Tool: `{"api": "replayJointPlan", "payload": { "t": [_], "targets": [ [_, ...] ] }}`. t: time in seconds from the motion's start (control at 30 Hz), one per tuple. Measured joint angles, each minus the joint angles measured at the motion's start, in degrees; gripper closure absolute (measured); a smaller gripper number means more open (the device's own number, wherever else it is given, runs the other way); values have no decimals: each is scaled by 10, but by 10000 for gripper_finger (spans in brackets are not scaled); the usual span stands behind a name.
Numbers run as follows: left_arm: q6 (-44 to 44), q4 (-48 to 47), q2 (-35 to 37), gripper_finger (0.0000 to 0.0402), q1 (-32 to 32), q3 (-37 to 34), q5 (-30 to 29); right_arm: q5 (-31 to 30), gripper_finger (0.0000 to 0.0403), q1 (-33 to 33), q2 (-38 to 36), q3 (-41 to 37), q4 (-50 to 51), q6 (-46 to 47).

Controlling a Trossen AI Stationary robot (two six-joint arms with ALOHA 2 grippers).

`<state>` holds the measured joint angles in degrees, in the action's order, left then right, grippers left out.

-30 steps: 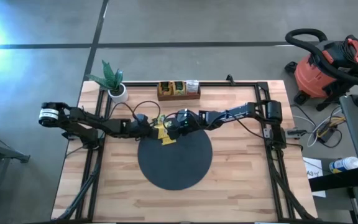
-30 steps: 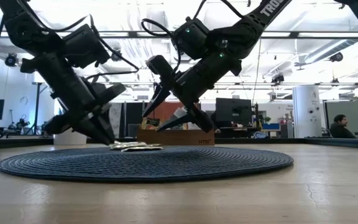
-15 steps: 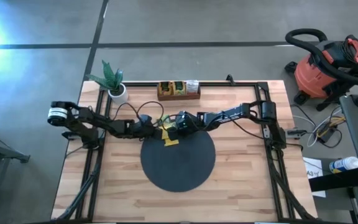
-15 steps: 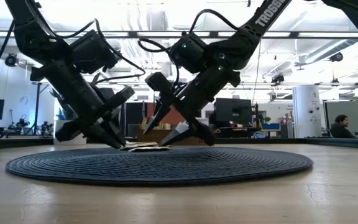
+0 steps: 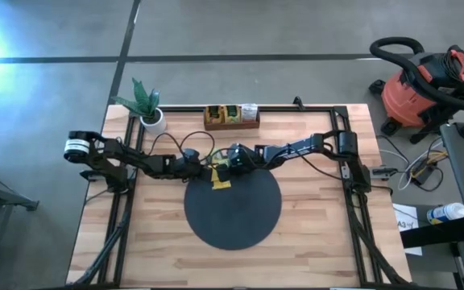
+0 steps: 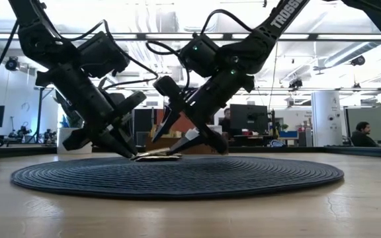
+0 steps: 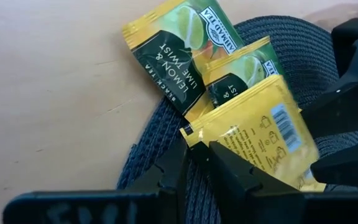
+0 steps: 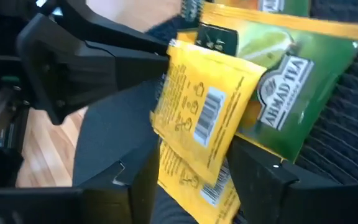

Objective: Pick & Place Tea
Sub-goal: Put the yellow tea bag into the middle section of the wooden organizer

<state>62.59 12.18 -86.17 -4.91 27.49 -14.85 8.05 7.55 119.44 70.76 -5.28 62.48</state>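
Note:
Several yellow tea packets (image 5: 219, 179) lie overlapped at the far left rim of the black round mat (image 5: 236, 213). One packet (image 7: 166, 53) rests partly on the wood. Above the others, barcode side up, sits a yellow packet (image 7: 260, 137). My left gripper (image 7: 194, 146) comes from the table's left and is part open around this packet's edge. My right gripper (image 8: 194, 152) comes from the right and stands open, one finger on either side of the same packet (image 8: 204, 106). A green-faced packet (image 8: 291, 81) lies beyond it. My left gripper has one corner (image 7: 191, 132) of the barcode-up yellow packet between its two fingertips. It slants down from the table's left. The packet's other end rests on the packets below it and on the mat. My right gripper: I cannot tell whether its fingers touch the packet.
A brown wooden tray (image 5: 230, 117) with more packets stands at the table's far edge. To its left, at the far left corner, is a potted plant (image 5: 147, 109). The two grippers (image 6: 121, 142) (image 6: 177, 142) stand tip to tip. Bare wood lies around the mat's near side.
Both grippers have sunk toward the packets on the mat. My left gripper has also gone a little toward the table's right edge. The mat has slid slightly toward the right edge, and the packets have gone with it.

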Motion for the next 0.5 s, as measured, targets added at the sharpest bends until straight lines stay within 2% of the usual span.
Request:
{"api": "replayJointPlan", "payload": {
  "t": [0.17,0.5],
  "targets": [
    [0,4,0,333,0,0,4,0,258,1,0,11,6,-18],
    [-24,3,26,333,0,-1,8,6,366,2,-1,11,8,-27]
  ]
}}
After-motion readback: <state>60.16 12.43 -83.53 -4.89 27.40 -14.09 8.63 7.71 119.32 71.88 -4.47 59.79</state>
